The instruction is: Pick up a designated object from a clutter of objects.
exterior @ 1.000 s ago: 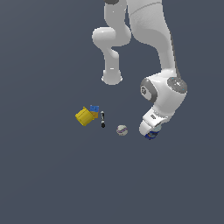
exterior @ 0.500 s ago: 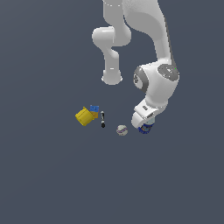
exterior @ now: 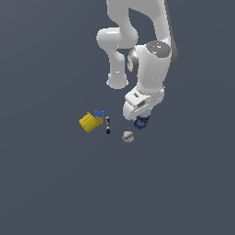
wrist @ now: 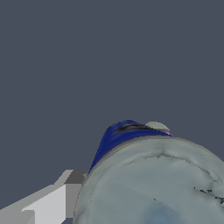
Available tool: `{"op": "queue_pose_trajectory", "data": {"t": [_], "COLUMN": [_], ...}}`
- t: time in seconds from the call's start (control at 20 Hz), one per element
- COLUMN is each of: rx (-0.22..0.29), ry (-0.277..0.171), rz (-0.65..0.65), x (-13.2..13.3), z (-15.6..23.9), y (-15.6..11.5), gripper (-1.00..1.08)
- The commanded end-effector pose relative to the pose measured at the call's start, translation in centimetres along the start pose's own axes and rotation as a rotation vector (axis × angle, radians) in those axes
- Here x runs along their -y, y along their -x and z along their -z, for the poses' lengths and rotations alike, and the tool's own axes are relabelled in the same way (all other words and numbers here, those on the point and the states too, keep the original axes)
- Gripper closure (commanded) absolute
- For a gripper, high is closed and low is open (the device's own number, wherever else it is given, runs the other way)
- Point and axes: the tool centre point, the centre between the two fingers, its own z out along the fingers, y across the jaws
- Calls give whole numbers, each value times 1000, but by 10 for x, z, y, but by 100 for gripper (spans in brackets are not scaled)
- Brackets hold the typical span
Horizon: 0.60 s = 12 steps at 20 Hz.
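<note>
Where clutter ends: blue can (exterior: 142, 122) in pincer (exterior: 141, 120), w/ bare floor (exterior: 183, 183) beyond.

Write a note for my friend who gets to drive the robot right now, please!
Hand: holding the blue can.
Things: the can sits at the exterior view's right of the clutter. White ball, black-and-white stick and yellow box with its blue block lie further left.
Done: hand closed on the can.
Left: lift.
</note>
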Motion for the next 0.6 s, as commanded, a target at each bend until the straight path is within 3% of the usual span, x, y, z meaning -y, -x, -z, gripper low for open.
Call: {"op": "queue_pose_trajectory", "data": {"t": [0.0,0.55], "rx": [-5,-8], "ry": [0,-4], "rz": [0,1], "x": [-10,-61], "z": [19,106], "y": [16,95], "gripper": [108,108]}}
